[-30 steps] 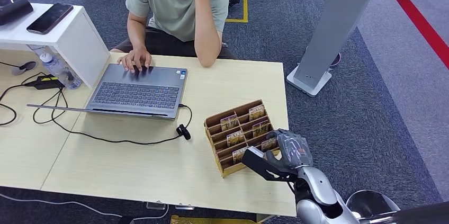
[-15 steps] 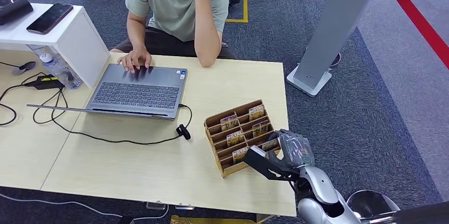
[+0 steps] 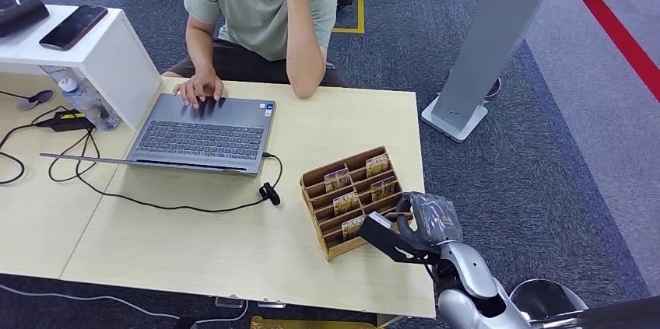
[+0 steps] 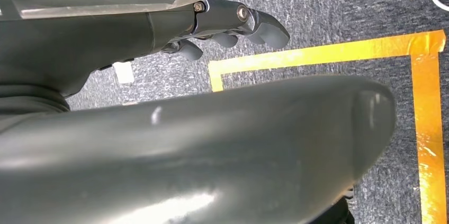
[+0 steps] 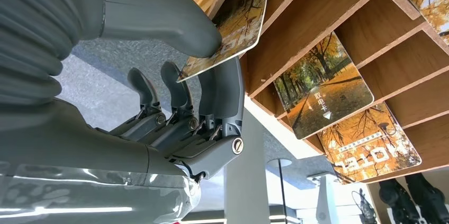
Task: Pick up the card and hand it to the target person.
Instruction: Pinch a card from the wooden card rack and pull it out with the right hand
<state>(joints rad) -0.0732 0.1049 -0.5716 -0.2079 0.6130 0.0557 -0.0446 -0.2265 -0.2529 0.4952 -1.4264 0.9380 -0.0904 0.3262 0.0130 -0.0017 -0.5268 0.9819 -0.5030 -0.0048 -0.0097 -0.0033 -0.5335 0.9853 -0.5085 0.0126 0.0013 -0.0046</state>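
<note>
A: Card (image 5: 233, 28), autumn-tree print, sits in a slot at the near right corner of the wooden rack (image 3: 354, 198) on the bench (image 3: 233, 243). The right hand (image 3: 420, 224) is at that corner. In the right wrist view its thumb presses on the card's face and a finger lies behind it, so the card is pinched, yet still partly in its slot.

B: And the left hand?

A: The left hand (image 4: 159, 38) hangs over carpet with yellow tape. Its fingers curl in slightly and hold nothing; it is open.

B: Who receives the card?

A: Likely the person (image 3: 261, 10) seated at the far side of the bench, one hand on a laptop (image 3: 204, 133).

B: What could go wrong?

A: My judgement: the pinch is near the card's edge, so the card could slip or pivot as it lifts. Pulled at an angle, it could catch on the slot wall and drag the light rack. Neighbouring cards (image 5: 323, 89) stand close and could be knocked.

B: Any change from a second ago?

A: The right hand has shifted slightly toward the robot along the rack's corner. Rack, laptop and person look unchanged.
</note>
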